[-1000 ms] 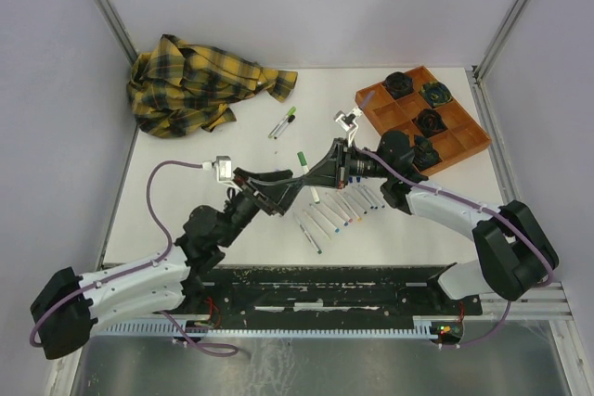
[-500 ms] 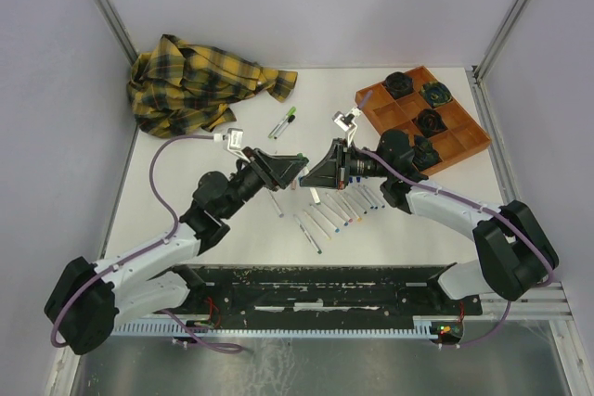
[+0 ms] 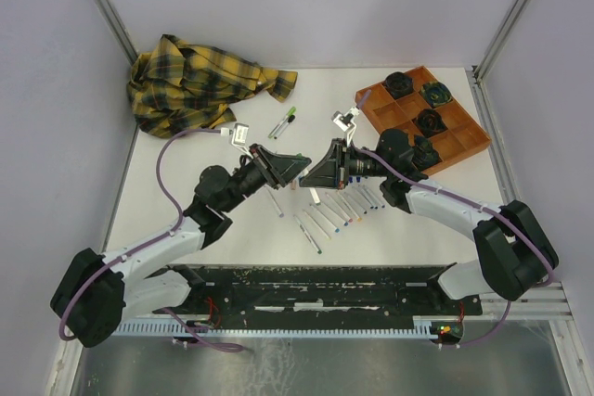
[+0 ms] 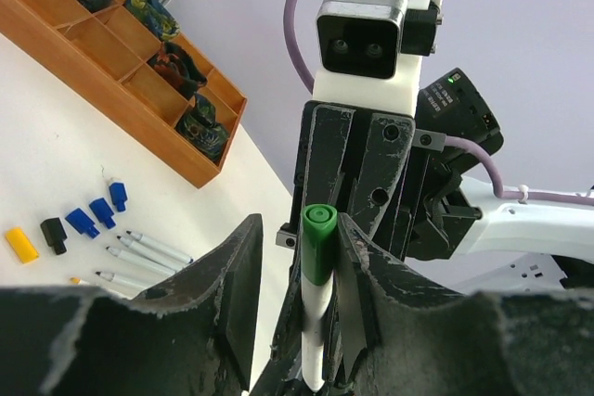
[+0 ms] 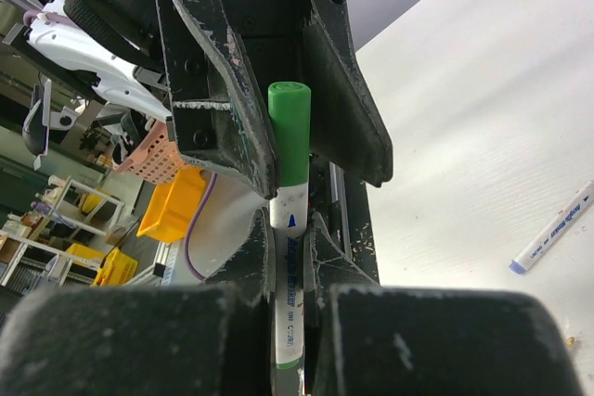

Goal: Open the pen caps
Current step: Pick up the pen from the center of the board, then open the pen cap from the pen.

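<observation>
One white table (image 3: pixel 325 99); right end effector (image 5: pixel 290 252) clenches pen (image 5: pixel 288 312), left end effector (image 4: pixel 299 225) straddles cap (image 4: pixel 318 246), grip unclear.

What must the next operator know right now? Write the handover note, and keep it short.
Right pincer: shut on the pen barrel.
Left pincer: open, fingers either side of the green cap, not clamped.
Done: a row of uncapped pens on the table, loose blue caps beside them.
To do: clamp and pull this cap; then the pen near the plaid cloth, which looks capped.
</observation>
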Tool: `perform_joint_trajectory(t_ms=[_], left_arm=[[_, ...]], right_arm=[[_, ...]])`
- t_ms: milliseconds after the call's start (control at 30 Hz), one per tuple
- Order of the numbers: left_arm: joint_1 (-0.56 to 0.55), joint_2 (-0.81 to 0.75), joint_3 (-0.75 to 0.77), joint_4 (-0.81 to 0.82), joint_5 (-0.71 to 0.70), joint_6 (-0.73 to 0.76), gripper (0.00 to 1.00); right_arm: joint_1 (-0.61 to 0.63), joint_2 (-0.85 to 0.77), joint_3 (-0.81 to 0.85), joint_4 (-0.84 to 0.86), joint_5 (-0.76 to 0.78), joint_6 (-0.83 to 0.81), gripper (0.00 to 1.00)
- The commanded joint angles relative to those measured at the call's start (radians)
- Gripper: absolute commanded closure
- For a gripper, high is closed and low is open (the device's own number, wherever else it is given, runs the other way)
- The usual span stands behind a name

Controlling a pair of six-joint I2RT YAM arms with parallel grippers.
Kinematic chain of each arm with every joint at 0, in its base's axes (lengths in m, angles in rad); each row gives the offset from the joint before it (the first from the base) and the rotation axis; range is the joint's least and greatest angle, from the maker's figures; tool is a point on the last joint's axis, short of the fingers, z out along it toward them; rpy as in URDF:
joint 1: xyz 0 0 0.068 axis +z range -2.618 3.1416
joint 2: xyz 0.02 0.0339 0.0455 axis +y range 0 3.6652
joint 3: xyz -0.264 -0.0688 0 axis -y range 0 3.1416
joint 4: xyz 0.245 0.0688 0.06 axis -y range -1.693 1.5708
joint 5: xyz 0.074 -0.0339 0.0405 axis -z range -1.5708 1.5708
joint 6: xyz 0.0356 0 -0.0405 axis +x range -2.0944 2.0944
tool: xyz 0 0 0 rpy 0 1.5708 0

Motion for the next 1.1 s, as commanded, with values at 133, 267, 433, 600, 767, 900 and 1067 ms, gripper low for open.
perform_joint_trajectory(t_ms=[133,267,433,600,767,900,1067], left_arm=[[0.023,0.012,0.035,0.075,0.036,-0.044,0.58],[0.025,0.017,0.035,0.082,0.043,-0.045,0.60],[0.034,0.019,0.035,0.079,0.047,-0.042,0.74],[0.043,0.025,0.041,0.076,0.066,-0.033,0.95],[0.066,0.019,0.041,0.065,0.067,-0.010,0.97],[0.172,0.038,0.063,0.053,0.069,-0.009,0.97],[0.374,0.133,0.175,0.094,0.080,-0.017,0.97]], right_arm=[[0.007,0.001,0.043,0.031,-0.014,-0.006,1.00],[0.007,0.006,0.043,0.028,-0.014,-0.005,1.00],[0.009,0.011,0.045,0.024,-0.013,-0.006,1.00],[0.010,0.018,0.046,0.019,-0.015,-0.006,1.00],[0.014,0.031,0.046,0.015,-0.014,-0.004,1.00],[0.029,0.063,0.043,0.010,-0.007,-0.009,1.00],[0.058,0.143,0.051,-0.003,-0.001,0.001,1.00]])
